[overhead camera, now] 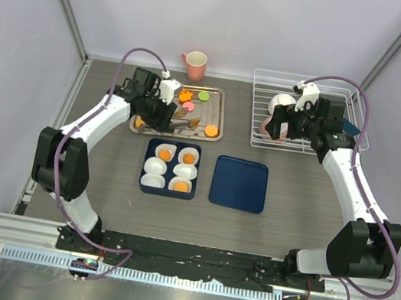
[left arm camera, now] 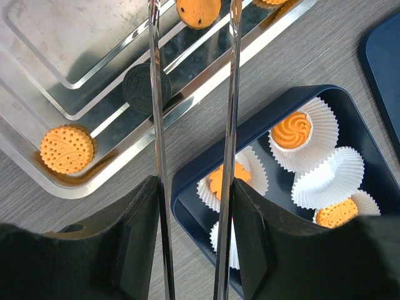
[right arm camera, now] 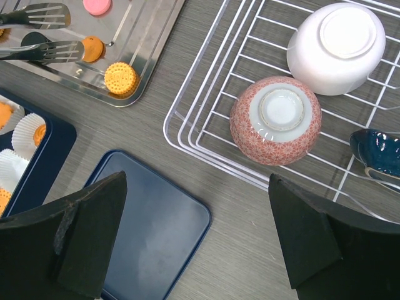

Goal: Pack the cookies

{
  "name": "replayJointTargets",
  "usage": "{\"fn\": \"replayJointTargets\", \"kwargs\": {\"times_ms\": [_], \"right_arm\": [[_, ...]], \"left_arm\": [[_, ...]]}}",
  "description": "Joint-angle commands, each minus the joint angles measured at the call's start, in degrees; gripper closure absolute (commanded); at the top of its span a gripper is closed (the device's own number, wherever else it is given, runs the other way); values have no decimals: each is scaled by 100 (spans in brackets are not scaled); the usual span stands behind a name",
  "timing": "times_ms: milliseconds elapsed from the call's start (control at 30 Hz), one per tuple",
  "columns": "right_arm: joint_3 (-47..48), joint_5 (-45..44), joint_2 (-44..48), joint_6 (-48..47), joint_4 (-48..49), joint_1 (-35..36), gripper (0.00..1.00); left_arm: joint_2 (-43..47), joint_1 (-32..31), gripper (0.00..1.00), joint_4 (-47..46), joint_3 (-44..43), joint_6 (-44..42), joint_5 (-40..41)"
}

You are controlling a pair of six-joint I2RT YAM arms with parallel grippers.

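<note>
Currently L pincer [left arm camera: 194,187] is closing on metal tongs [left arm camera: 230,94], both tong arms running btwn its fingers, above the near edge of the steel tray [left arm camera: 56,31] and the dark blue box [left arm camera: 250,128]. Cookies [left arm camera: 67,149]: several lie loose on the tray, incl. an orange one in a corner and a black one [left arm camera: 140,87] near the tray's edge, partly behind a tong arm. Three orange ones sit in the box's white paper cups [left arm camera: 328,172]. R pincer [right arm camera: 197,181] is spread wide, holding nothing, beyond a flat dark blue lid [right arm camera: 150,237], over the front of a wire rack [right arm camera: 219,69] w/ upturned bowls [right arm camera: 276,119].
</note>
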State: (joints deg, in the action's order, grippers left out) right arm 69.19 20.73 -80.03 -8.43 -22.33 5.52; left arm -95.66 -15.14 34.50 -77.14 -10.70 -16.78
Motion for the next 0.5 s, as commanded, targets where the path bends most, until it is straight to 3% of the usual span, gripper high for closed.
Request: {"fn": "replayJointTargets", "kwargs": {"times_ms": [0,467], "right_arm": [[33,80,-21,-1,88,-7,0],[33,80,-48,-19,79,-16,0]], "left_arm": [[-85,-16,48,-242,-293,50,-133],[-462,-7,47,-409,-354,-11,-89]]}}
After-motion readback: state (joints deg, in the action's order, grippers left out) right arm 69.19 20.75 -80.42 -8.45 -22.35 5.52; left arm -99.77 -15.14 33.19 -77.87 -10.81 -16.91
